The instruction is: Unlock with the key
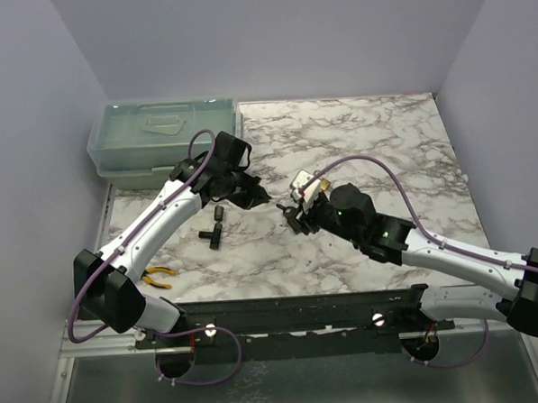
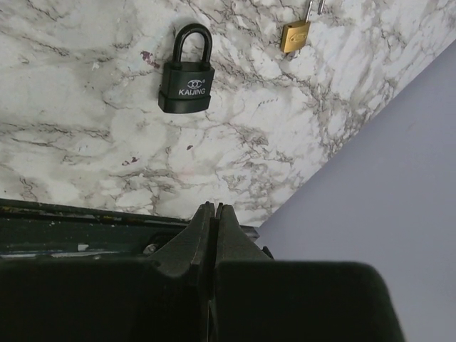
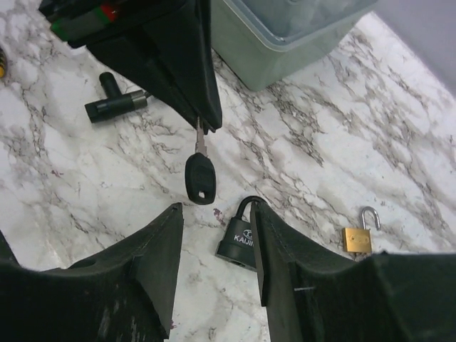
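My left gripper (image 1: 258,192) is shut on the thin metal blade of the key (image 3: 200,178). In the right wrist view the key's black head hangs free below the left gripper's fingertips (image 3: 206,117). In the left wrist view the left gripper (image 2: 214,208) shows pressed together, and the key is hidden there. My right gripper (image 3: 216,208) stands open just short of the key head, with nothing between its fingers. A black padlock (image 3: 239,239) lies on the marble under it, partly behind the right finger, its shackle up. In the left wrist view the black padlock (image 2: 187,77) lies well ahead.
A brass padlock (image 3: 355,236) with its shackle up lies to the right of the black one. A black T-shaped piece (image 1: 215,228) and yellow-handled pliers (image 1: 158,278) lie at the left. A pale green plastic box (image 1: 164,139) stands at the back left. Lilac walls close in the table.
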Robot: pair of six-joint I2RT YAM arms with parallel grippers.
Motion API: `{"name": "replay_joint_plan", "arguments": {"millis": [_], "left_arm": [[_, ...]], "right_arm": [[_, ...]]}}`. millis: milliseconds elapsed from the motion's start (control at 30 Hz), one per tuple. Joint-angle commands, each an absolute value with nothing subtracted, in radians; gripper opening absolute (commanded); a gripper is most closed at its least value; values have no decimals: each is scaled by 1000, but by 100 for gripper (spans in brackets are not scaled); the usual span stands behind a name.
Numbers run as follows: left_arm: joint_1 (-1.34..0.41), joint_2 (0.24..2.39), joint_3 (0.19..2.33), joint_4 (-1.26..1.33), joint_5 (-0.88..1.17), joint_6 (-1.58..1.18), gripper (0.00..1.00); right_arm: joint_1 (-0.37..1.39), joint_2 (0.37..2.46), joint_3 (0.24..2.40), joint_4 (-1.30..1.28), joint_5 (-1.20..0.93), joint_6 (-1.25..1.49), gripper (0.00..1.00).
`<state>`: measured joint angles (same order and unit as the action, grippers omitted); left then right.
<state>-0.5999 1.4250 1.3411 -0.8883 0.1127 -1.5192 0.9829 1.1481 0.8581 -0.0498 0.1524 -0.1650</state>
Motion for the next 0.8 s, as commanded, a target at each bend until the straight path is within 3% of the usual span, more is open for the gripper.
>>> {"name": "replay_joint_plan", "arguments": {"millis": [0,767], "left_arm": [[-580,1387,1321,-856,224,-1547,0],[-561,1377,1255,-766,362,-1586,0]], "right_arm": [[991,1052,730,203,28,-308,47],[991,1057,562,493,-5,-457,40]]}}
